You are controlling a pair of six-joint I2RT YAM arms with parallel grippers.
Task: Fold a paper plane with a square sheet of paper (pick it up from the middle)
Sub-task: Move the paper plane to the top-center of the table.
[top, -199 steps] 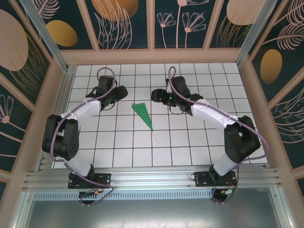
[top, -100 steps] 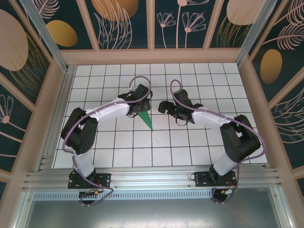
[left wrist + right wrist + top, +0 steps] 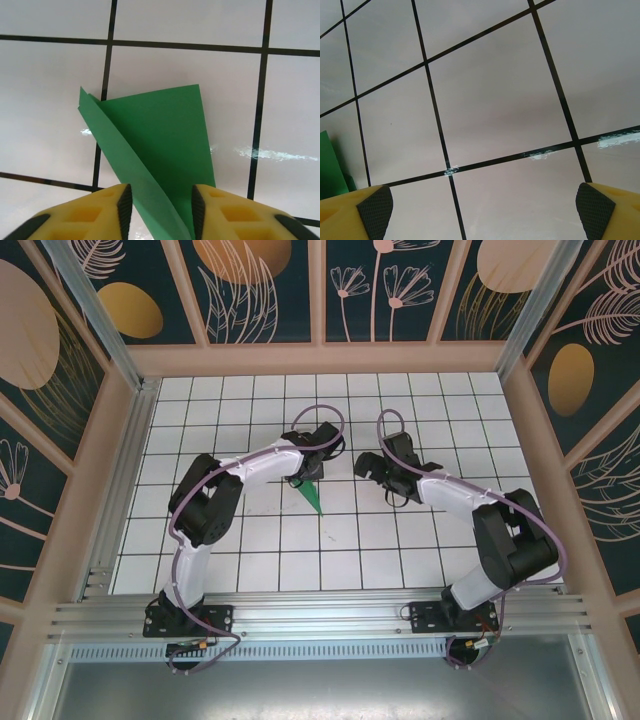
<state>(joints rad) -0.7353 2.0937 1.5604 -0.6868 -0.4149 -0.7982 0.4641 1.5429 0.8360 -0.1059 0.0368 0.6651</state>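
The paper plane is a slim bright green dart lying flat on the white grid table, its point toward the near side. In the left wrist view the paper plane shows a raised fold along its left edge. My left gripper is down over the wide rear end of the dart. Its yellow fingers straddle the paper with the jaws still apart; the left gripper is closing. My right gripper hovers one tile to the right, wide open over bare tiles. A green corner of the plane shows at the far left of the right wrist view.
Wooden frame walls with patterned panels close in the table on three sides. An aluminium rail runs along the near edge by both arm bases.
My left arm has swung right from the far left tiles onto the plane's rear end, and its jaws have narrowed. My right gripper has drawn back to the right and opened wide.
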